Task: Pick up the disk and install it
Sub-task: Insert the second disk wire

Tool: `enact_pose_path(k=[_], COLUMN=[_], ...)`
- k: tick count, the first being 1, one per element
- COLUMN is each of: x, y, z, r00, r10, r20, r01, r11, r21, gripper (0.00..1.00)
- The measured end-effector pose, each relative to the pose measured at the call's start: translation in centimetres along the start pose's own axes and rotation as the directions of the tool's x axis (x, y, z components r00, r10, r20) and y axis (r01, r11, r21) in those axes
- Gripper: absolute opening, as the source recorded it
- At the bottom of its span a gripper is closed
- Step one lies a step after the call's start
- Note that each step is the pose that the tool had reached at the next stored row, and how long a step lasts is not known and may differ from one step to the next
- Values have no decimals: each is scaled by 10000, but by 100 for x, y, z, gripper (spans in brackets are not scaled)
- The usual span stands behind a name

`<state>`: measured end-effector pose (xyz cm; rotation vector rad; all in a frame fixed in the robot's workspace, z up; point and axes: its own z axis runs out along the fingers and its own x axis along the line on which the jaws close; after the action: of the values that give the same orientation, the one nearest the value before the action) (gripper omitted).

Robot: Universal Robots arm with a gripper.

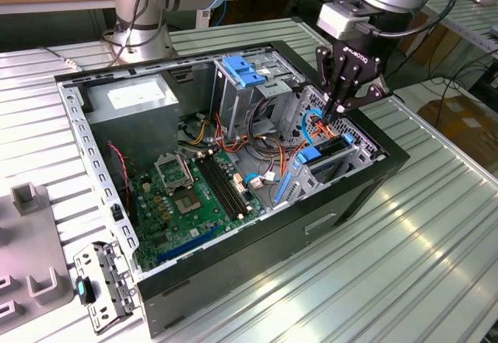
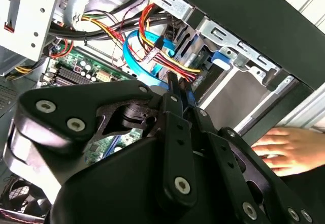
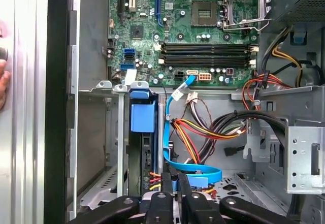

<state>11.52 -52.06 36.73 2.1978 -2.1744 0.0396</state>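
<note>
Fingers (image 1: 336, 111) of the gripper look pressed together, holding something thin, right of centre in the exterior view. Below them sits the big open computer case (image 1: 366, 183) on the tabletop (image 1: 436, 265). Next, the disk (image 3: 143, 116) stands upright in its slot, lower left of centre in the first wrist view.

A ribbed metal table (image 1: 436, 265) carries it all, pale slats running across its whole top. Sitting square in the middle is the open black computer case (image 1: 233, 172), lying on its side. At the exterior view's near left, just beside the case's corner, lies a small perforated metal bracket (image 1: 105, 285). Further left, at the edge, rests a grey moulded fixture (image 1: 27, 242). At the far side stands the arm's round base (image 1: 140, 36).
</note>
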Motion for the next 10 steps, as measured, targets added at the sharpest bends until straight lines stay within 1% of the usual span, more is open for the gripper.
enact_pose_path(k=[1, 4, 5, 6, 7, 10], x=[8, 28, 33, 36, 35, 36], y=[4, 30, 40, 65, 110, 119], z=[4, 27, 33, 44, 53, 55], r00=[10000, 10000, 9999, 9999, 9999, 9999], r10=[-12, -49, -61, -76, -79, -81], r20=[25, 63, 81, 98, 103, 106], r01=[12, 49, 60, 75, 78, 80], r11=[10000, 9999, 9999, 9999, 9999, 9999], r21=[21, 91, 100, 110, 127, 132], gripper=[16, 16, 16, 16, 16, 16])
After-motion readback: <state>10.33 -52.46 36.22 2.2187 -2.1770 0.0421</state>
